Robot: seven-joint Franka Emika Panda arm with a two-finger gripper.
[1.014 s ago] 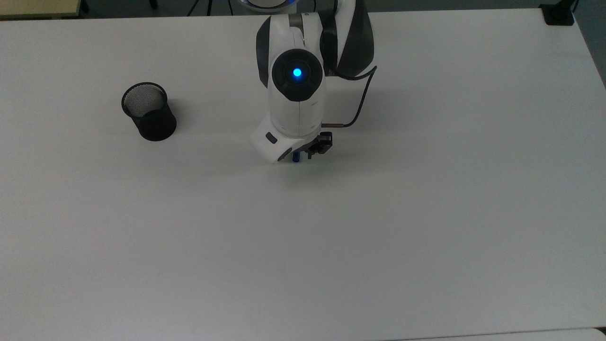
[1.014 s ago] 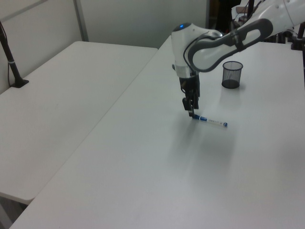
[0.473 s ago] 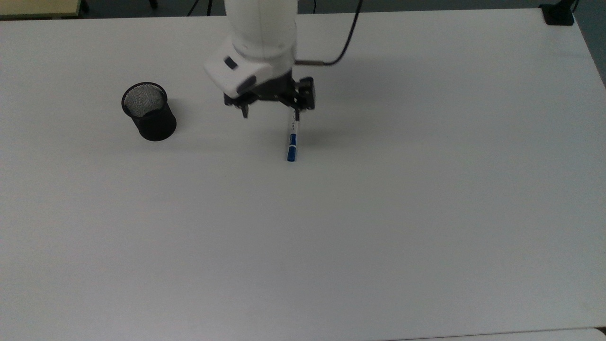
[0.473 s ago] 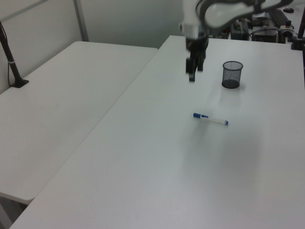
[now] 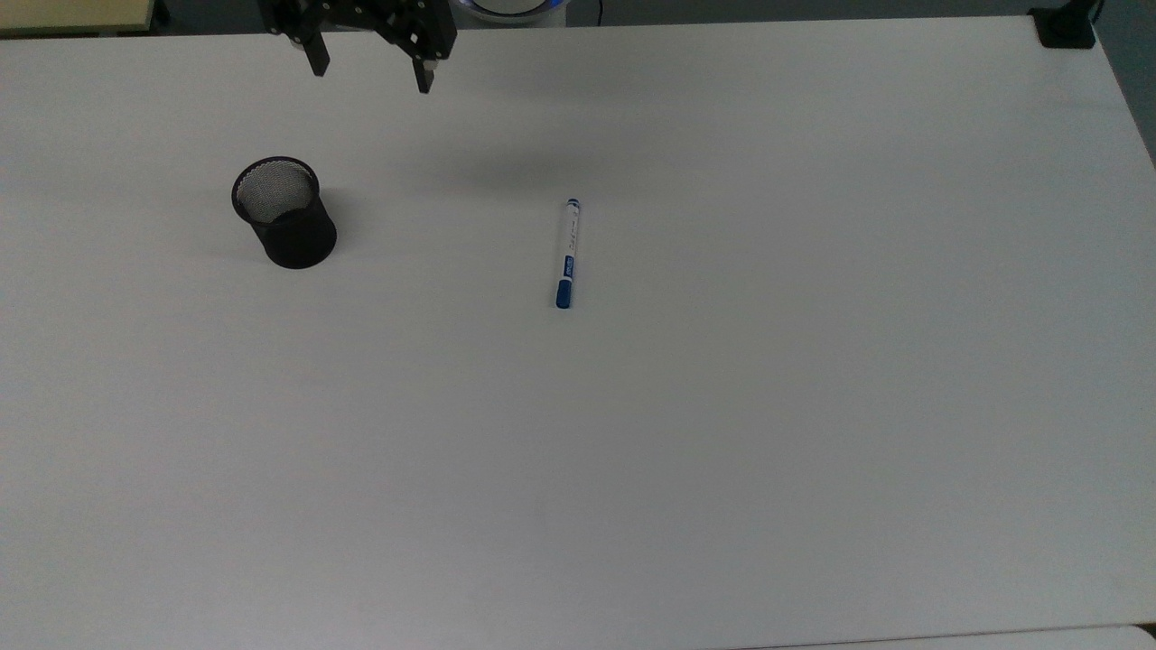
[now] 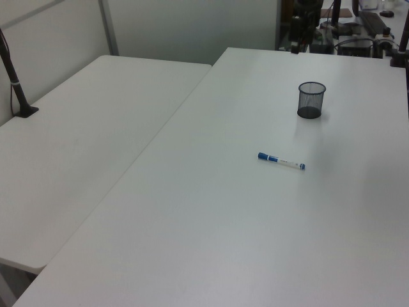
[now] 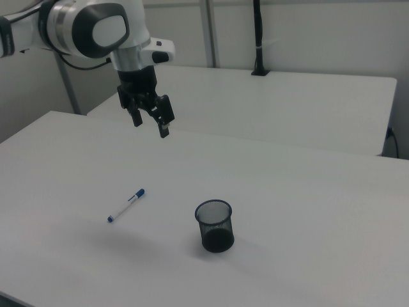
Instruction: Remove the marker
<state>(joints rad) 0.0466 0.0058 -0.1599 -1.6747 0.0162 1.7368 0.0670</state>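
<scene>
The marker (image 5: 566, 254) lies flat on the white table (image 5: 722, 406), white with blue ends; it also shows as the marker (image 6: 281, 160) and the marker (image 7: 126, 204). The black mesh cup (image 5: 284, 213) stands upright and looks empty, to the top view's left of the marker; the cup (image 6: 311, 100) and the cup (image 7: 215, 226) show too. My gripper (image 5: 368, 65) hangs open and empty high above the table's far edge, far from the marker. In the right view the gripper (image 7: 150, 122) is well above the table.
A second white table (image 6: 83, 141) adjoins on the left view's left. A black post (image 7: 257, 38) stands on the far table in the right view. A black clamp (image 5: 1066, 27) sits at the top view's top right corner.
The gripper let go of the marker, opened, then rose and drew back toward the table's far edge. The marker stays flat on the table; the cup has not moved.
</scene>
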